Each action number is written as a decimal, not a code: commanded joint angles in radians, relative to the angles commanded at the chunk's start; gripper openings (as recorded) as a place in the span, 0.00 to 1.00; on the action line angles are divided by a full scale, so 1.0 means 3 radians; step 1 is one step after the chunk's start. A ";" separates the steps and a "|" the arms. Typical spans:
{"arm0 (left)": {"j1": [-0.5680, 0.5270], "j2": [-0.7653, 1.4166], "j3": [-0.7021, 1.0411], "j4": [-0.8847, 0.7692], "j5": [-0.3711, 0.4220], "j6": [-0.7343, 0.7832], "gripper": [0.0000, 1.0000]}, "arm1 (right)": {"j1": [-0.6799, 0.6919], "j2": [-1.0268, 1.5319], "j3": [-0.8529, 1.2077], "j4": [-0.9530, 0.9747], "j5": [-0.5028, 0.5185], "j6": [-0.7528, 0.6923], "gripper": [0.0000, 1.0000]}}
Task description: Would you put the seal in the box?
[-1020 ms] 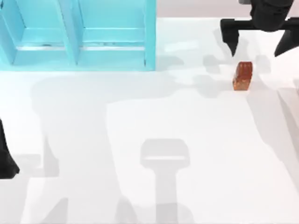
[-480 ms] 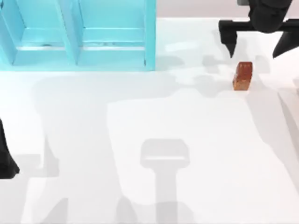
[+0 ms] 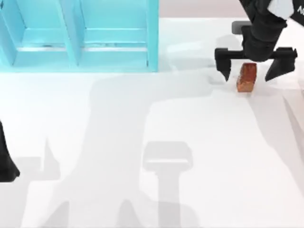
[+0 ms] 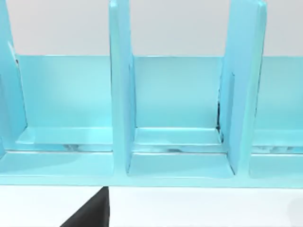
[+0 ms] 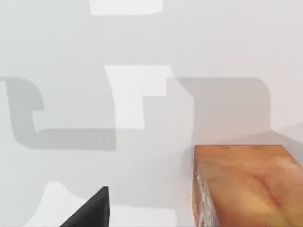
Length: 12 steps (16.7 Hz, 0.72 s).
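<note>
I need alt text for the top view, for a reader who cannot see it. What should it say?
The right pincer, open, straddles the red-brown seal standing on the white table at the right. A light blue box with compartments sits at the far left, and the left arm is parked at the left edge.

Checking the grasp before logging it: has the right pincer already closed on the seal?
No: in the top view the right pincer is spread open, its fingers standing apart on either side of the seal on the table.

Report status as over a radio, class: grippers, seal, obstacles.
Right gripper open, straddling the seal, fingers not closed on it. Seal upright on the table, right of the box. Left gripper parked at left edge. Nothing between seal and box.
</note>
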<state>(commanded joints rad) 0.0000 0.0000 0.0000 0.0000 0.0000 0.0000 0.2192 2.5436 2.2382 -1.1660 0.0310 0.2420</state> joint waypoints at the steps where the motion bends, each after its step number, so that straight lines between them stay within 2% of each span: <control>1: 0.0000 0.0000 0.0000 0.0000 0.0000 0.0000 1.00 | 0.0000 0.0005 -0.0086 0.0087 0.0000 0.0000 1.00; 6: 0.0000 0.0000 0.0000 0.0000 0.0000 0.0000 1.00 | 0.0000 0.0008 -0.0151 0.0152 0.0000 0.0000 1.00; 12: 0.0000 0.0000 0.0000 0.0000 0.0000 0.0000 1.00 | 0.0000 0.0008 -0.0151 0.0152 0.0000 0.0000 0.55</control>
<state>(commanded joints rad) 0.0000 0.0000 0.0000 0.0000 0.0000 0.0000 0.2193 2.5461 2.1930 -1.1205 0.0310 0.2421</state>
